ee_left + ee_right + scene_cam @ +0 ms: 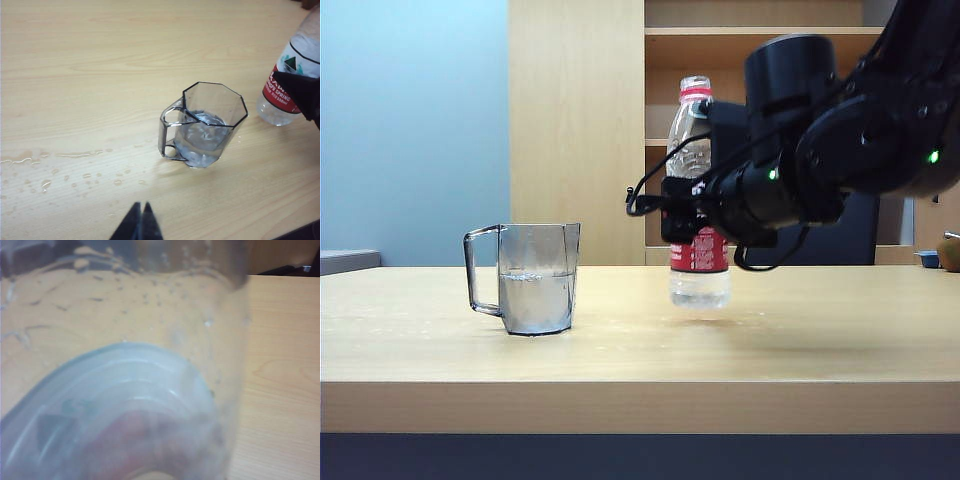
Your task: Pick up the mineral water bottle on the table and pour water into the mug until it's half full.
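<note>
The mineral water bottle (699, 282) stands upright to the right of the mug, its base seemingly just above the table (640, 355), with a little water left in its bottom. My right gripper (682, 210) is shut on its labelled middle. In the right wrist view the bottle (125, 390) fills the picture and hides the jaws. The grey faceted mug (536, 285) sits on the table, about half full of water (536, 302), handle to the left. In the left wrist view the mug (205, 127) lies ahead of my shut, empty left gripper (141, 205), and the bottle (287, 95) is beside it.
Spilled water drops and streaks (45, 184) lie on the table beside the mug on its handle side. A wooden shelf unit (750, 60) stands behind the table. Small objects (948, 252) sit at the far right edge.
</note>
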{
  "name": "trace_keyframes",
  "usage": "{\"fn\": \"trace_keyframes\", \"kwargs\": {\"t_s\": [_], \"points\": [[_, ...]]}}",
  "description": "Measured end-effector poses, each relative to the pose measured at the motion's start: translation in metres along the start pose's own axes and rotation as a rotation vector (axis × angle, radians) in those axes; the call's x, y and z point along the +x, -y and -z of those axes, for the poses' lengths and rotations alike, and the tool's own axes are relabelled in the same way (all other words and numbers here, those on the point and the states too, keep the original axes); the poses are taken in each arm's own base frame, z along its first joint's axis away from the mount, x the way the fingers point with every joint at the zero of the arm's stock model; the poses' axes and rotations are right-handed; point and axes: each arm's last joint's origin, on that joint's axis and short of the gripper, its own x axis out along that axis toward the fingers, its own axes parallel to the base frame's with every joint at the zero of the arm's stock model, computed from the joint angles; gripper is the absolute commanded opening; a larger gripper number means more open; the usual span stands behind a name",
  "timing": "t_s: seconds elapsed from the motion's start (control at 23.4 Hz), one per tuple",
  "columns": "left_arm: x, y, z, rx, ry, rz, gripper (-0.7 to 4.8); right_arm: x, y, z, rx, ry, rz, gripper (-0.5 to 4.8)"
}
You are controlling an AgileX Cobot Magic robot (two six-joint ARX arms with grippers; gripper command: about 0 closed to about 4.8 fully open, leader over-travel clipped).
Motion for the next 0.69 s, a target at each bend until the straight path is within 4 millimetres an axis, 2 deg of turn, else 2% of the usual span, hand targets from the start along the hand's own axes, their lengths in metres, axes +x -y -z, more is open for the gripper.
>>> {"fn": "trace_keyframes", "kwargs": {"t_s": [0.13, 0.17, 0.26, 0.3, 0.39, 0.43, 0.69], "points": [[0.000, -0.001, 0.000, 0.000, 0.000, -0.032, -0.02, 0.002, -0.003, 0.008, 0.004, 0.003, -0.011, 2.56], [0.000, -0.001, 0.000, 0.000, 0.000, -0.043, -0.02, 0.002, -0.003, 0.010, 0.000, -0.008, -0.012, 2.77], [0.000, -0.002, 0.000, -0.002, 0.000, -0.056, -0.02, 0.002, -0.003, 0.011, -0.002, -0.014, -0.013, 3.59], [0.000, -0.002, 0.000, -0.006, 0.002, -0.061, -0.02, 0.002, -0.003, 0.010, -0.001, -0.010, -0.013, 4.28], [-0.001, -0.002, -0.003, -0.038, 0.033, -0.070, -0.02, 0.002, -0.003, 0.009, 0.005, 0.001, -0.012, 4.43], [-0.002, -0.002, -0.006, -0.060, 0.065, -0.070, -0.02, 0.002, -0.003, 0.007, 0.006, 0.006, -0.010, 4.79], [-0.022, 0.005, -0.013, -0.048, 0.194, -0.116, -0.02, -0.010, -0.002, -0.001, -0.001, 0.004, -0.025, 4.79]]}}
